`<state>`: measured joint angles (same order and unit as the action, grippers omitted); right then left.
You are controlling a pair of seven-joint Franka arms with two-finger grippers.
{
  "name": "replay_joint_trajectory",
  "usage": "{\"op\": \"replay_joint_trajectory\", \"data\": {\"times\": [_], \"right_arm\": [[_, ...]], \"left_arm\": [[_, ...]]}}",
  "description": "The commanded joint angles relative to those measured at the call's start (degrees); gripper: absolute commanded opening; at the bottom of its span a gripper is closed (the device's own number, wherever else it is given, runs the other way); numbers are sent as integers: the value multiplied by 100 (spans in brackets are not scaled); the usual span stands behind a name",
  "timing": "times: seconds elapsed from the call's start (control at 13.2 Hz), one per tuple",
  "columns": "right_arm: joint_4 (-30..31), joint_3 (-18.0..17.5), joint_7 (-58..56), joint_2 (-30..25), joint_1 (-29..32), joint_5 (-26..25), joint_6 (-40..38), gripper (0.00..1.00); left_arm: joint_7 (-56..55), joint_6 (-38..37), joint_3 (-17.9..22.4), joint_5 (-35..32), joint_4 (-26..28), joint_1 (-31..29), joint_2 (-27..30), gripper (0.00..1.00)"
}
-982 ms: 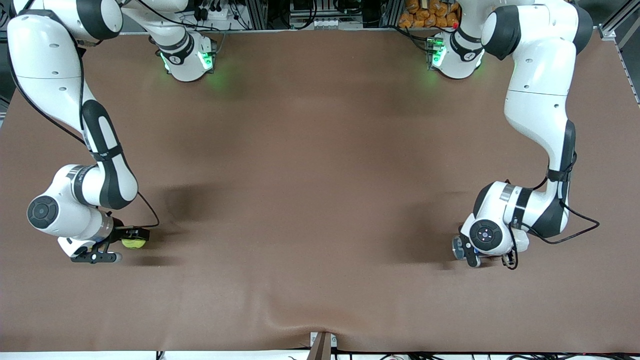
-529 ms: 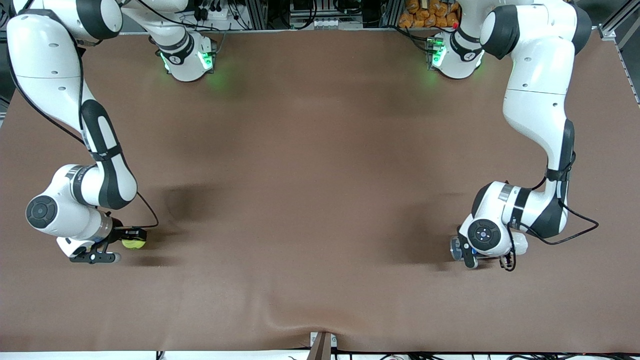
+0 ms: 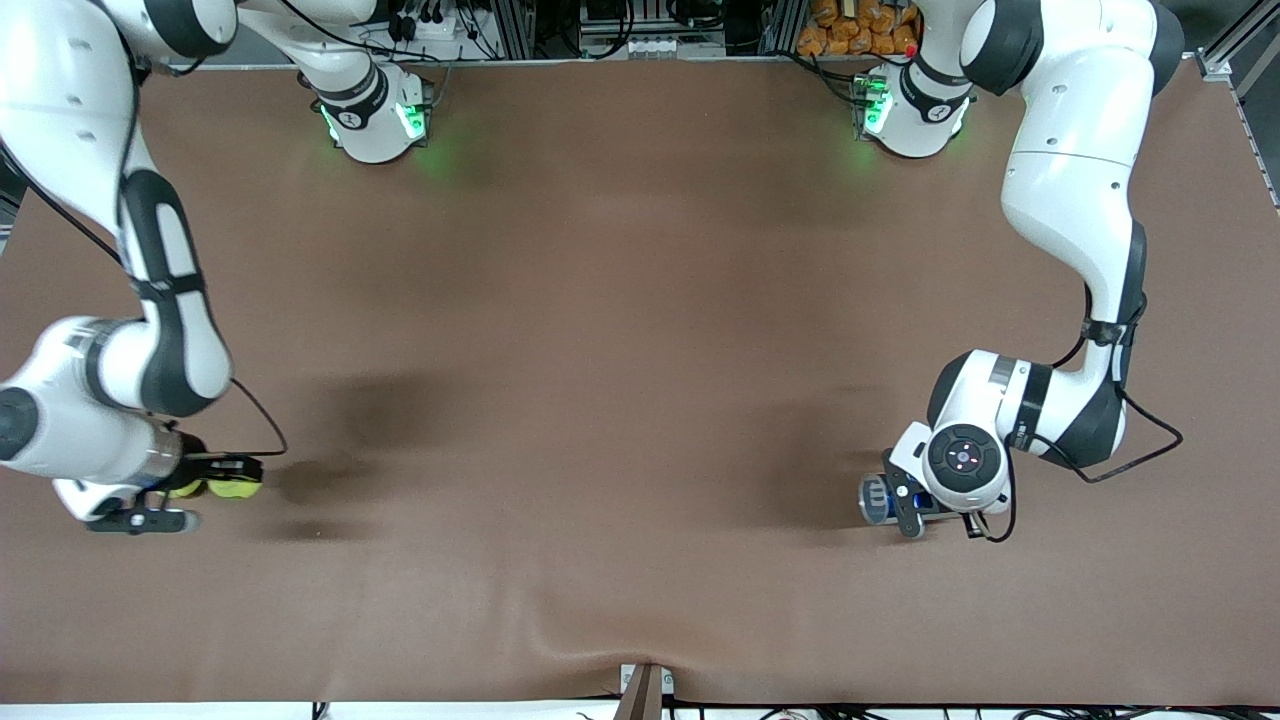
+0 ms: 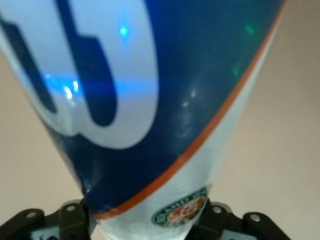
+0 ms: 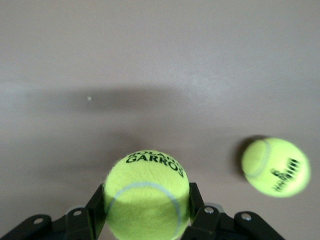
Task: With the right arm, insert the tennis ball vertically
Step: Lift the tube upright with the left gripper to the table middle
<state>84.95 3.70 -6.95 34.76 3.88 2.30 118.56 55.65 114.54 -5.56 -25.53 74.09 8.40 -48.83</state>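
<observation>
My right gripper (image 5: pixel 147 220) is shut on a yellow-green tennis ball (image 5: pixel 146 192), with a finger pressed on each side. A second tennis ball (image 5: pixel 276 166) lies on the brown table close by. In the front view the right gripper (image 3: pixel 180 500) is low over the table near the right arm's end, with two yellow shapes (image 3: pixel 185 488) (image 3: pixel 238 488) under the wrist. Only one of them is held. My left gripper (image 4: pixel 150 227) is shut on a blue and white tennis ball can (image 4: pixel 150 100), which also shows in the front view (image 3: pixel 876 499) under the left wrist.
The brown table cloth (image 3: pixel 600 350) has a raised wrinkle (image 3: pixel 600 640) near its front edge. A small bracket (image 3: pixel 643 690) sits at the middle of that edge. Cables and boxes line the table edge by the arm bases.
The right arm has moved toward its end of the table with the ball, and a second yellow shape now shows beside it. The left arm has shifted the can toward the table's middle.
</observation>
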Motion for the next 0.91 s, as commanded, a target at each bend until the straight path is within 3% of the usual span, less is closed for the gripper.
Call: {"op": "replay_joint_trajectory", "data": {"times": [0.0, 0.38, 0.53, 0.83], "right_arm": [[-329, -18, -25, -320, 51, 87, -744, 0], [-804, -36, 9, -944, 7, 34, -1834, 0], [-971, -27, 27, -1164, -1, 51, -2212, 0], [-1445, -10, 45, -1411, 7, 25, -3013, 0]], "left_arm": [[122, -55, -261, 879, -9, -120, 259, 74], [-1, 6, -708, 2541, -26, -102, 541, 74], [-211, 496, -955, 3183, -18, -85, 550, 74], [-1081, 1533, -1675, 3335, 8, -14, 542, 74]]}}
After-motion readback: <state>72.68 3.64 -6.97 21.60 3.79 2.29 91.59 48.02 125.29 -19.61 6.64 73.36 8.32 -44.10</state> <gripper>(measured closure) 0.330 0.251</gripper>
